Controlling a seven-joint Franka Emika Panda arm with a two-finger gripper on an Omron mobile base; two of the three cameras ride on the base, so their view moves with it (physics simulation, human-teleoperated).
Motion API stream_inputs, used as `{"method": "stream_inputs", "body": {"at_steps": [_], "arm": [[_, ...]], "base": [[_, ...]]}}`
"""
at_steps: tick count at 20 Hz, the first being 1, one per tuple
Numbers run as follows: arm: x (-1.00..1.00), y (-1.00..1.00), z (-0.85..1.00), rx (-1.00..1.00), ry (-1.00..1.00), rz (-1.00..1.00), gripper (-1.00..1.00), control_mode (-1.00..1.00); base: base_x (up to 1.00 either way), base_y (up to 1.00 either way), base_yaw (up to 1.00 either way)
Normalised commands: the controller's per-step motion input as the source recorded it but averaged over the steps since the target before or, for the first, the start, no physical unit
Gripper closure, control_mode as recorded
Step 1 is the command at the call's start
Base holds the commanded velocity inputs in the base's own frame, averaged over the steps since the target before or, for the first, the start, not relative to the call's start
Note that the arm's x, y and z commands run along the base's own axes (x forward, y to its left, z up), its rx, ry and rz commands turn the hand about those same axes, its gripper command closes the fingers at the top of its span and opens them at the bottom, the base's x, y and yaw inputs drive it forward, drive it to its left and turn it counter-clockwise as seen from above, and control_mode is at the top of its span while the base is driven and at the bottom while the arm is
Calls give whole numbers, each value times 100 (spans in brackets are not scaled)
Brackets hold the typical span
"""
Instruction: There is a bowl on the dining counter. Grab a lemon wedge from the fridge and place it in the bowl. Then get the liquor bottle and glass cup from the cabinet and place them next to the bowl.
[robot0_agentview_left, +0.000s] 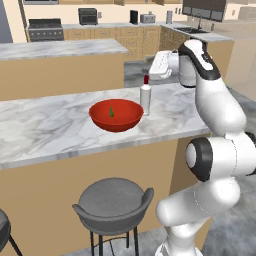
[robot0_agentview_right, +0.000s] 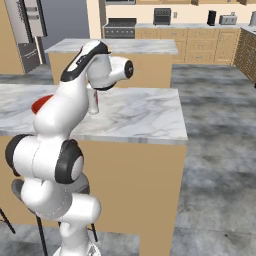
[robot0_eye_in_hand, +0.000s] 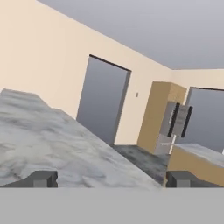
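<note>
Red bowl (robot0_agentview_left: 116, 115), one liquor bottle (robot0_agentview_left: 145, 98)

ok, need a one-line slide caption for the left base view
Liquor bottle stands beside the red bowl on the dining counter; open hand just behind it.

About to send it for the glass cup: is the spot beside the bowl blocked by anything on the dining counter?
Partly. The liquor bottle stands upright right of the bowl. The dining counter left of and in front of the bowl is bare marble. The gripper is open, holding nothing.
</note>
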Motion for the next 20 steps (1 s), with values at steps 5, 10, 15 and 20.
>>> {"method": "stream_inputs", "body": {"at_steps": [5,10,15,20], "arm": [[-81,0,100,0,-5,0,-100,-100],[-100,-9,59,0,2,-15,-100,-100],[-100,-19,16,-10,13,-27,-100,-100],[-100,-41,-1,-23,24,-34,-100,-100]], "base": [[0,0,0],[0,0,0],[0,0,0],[0,0,0]]}}
